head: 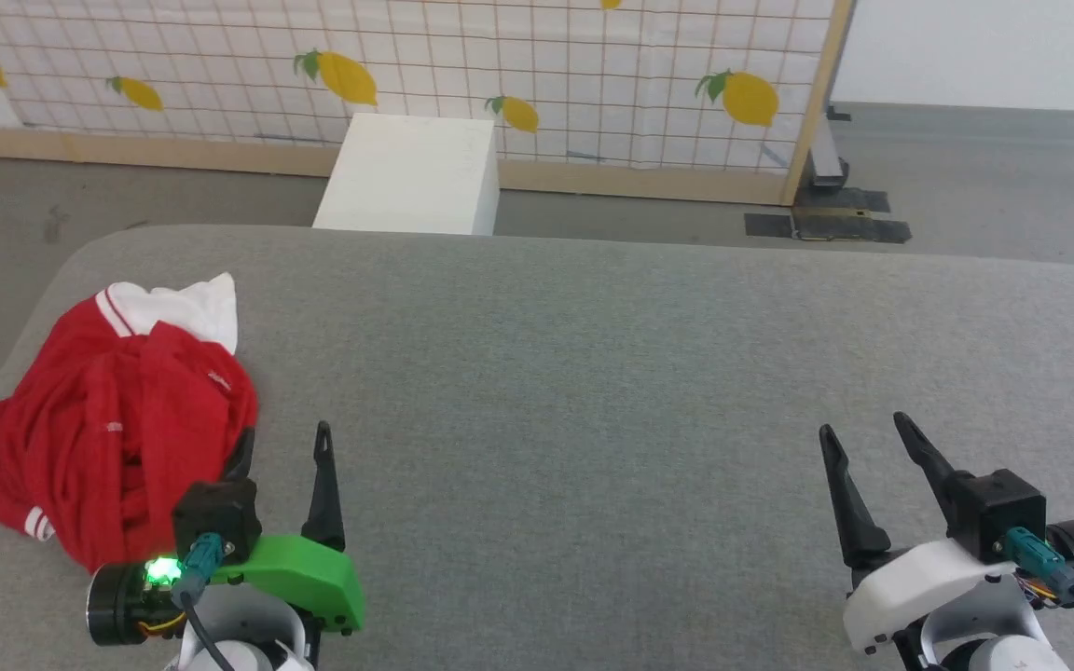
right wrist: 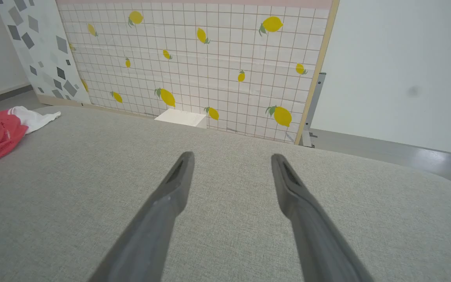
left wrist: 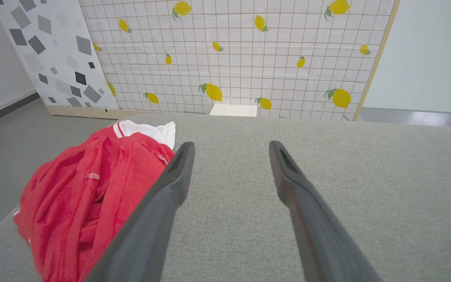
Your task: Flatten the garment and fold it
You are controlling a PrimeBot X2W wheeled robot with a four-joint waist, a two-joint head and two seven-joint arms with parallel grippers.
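Your grey surface (head: pixel 593 373) carries the garment (head: pixel 117 419) as a crumpled heap near its left edge (a white sleeve shows at the far side). I judge flattening not yet begun. The left end effector (head: pixel 285 431), just beside the heap, and the right end effector (head: pixel 861 424), well apart, stand spread and empty. Next, grasp an edge and pull it toward the middle.
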